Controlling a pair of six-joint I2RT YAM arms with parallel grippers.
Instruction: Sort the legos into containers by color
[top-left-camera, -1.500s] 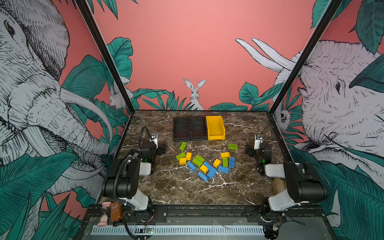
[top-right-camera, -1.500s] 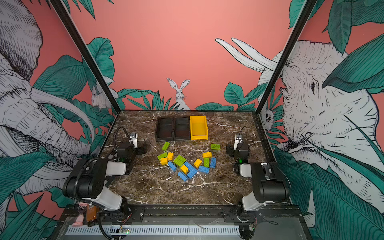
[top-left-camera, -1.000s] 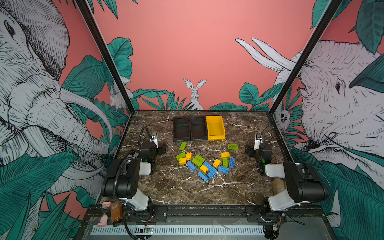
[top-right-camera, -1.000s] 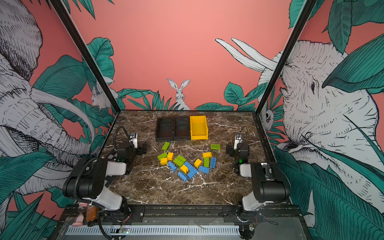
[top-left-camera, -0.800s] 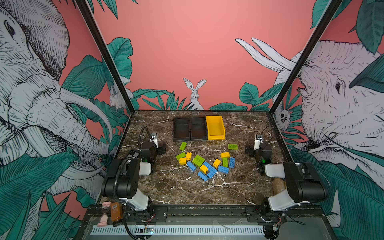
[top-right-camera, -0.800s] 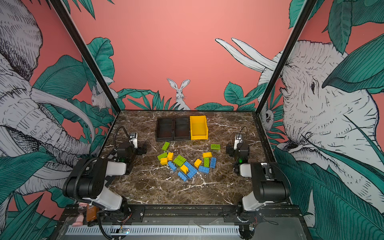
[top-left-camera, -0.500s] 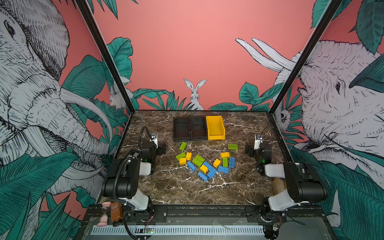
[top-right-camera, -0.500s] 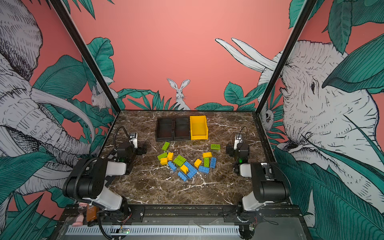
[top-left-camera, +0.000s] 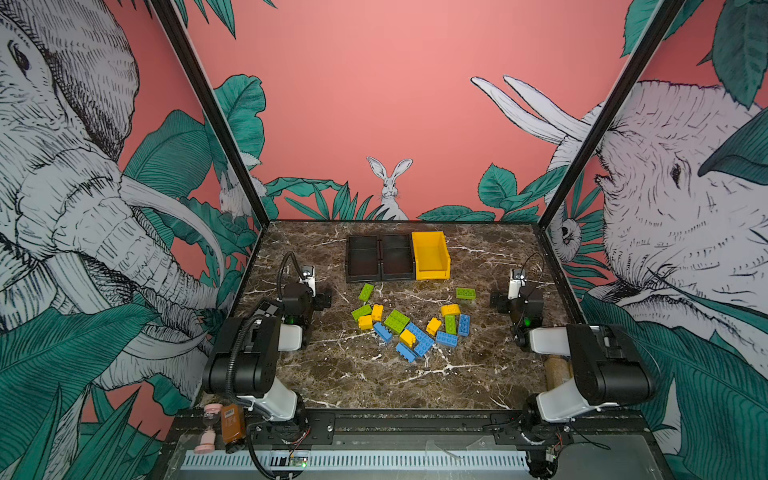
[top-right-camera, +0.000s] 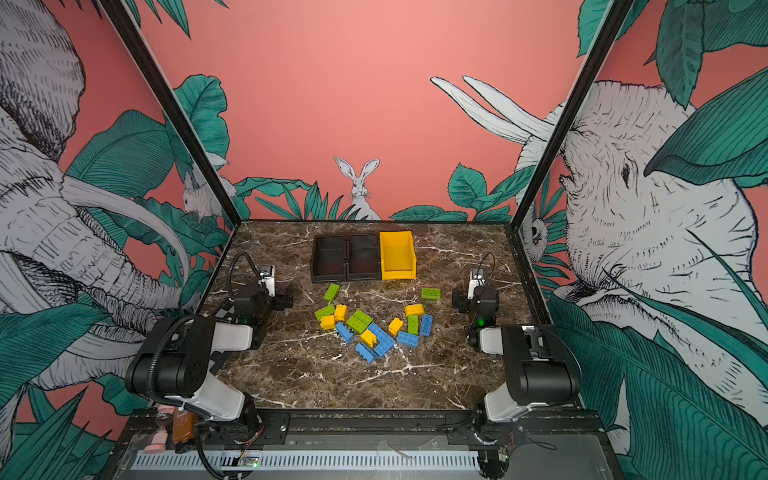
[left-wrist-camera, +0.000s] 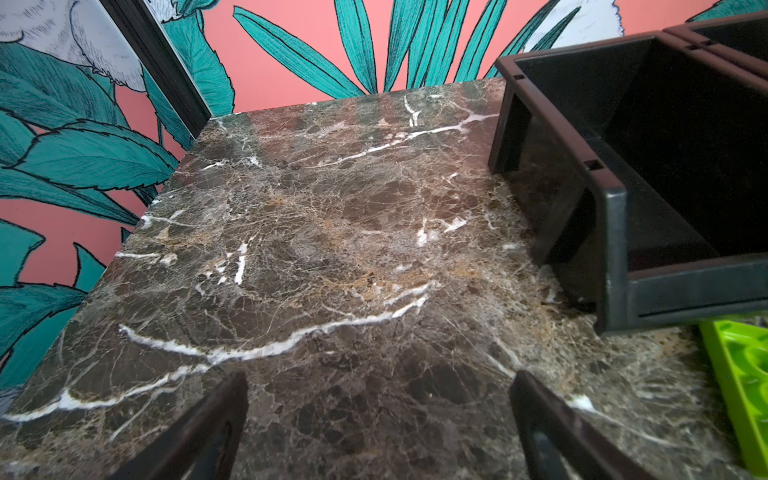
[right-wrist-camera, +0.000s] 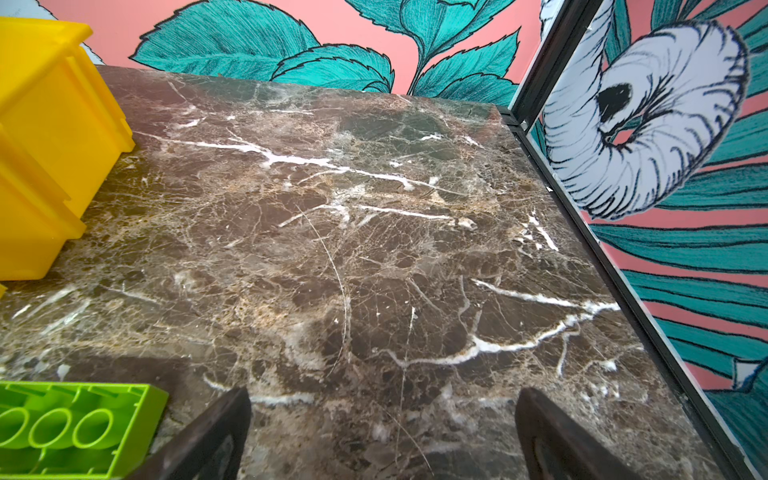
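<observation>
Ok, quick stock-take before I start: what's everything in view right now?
dark bins: two, black-brown, back of table, side by side, empty
yellow bin: one, yellow, right beside the dark bins, empty
green bricks: five, green, loose mid-table
yellow bricks: five, yellow, mixed among them
blue bricks: about five, blue, front of the cluster
table: one, brown marble
hourglass: one, pink, front-left rail
left pincer: one, black, open, empty, left of bricks
right pincer: one, black, open, empty, right of bricks

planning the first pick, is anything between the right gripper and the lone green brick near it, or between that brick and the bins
Nothing visible. The green brick lies apart from the pile, only bare table between it and the open right gripper. Bare table runs from it to the fronts of the yellow bin and dark bins.
</observation>
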